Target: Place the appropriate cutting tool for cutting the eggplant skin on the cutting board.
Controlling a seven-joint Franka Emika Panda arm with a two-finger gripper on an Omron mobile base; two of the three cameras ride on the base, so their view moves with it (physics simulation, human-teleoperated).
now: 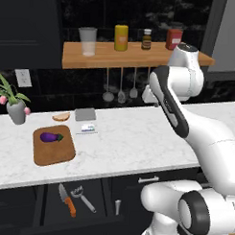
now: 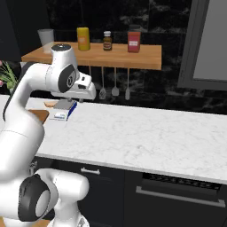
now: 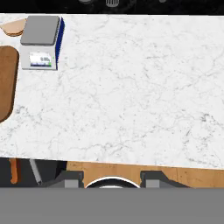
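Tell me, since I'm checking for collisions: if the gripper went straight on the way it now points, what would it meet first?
Most likely the bare marble counter: the hand view looks down on it, with the scale and the cutting board off to one side. Depth is hard to judge.

Even flat rendered light, faint shadows, dark backsplash (slightly soft, low-resolution)
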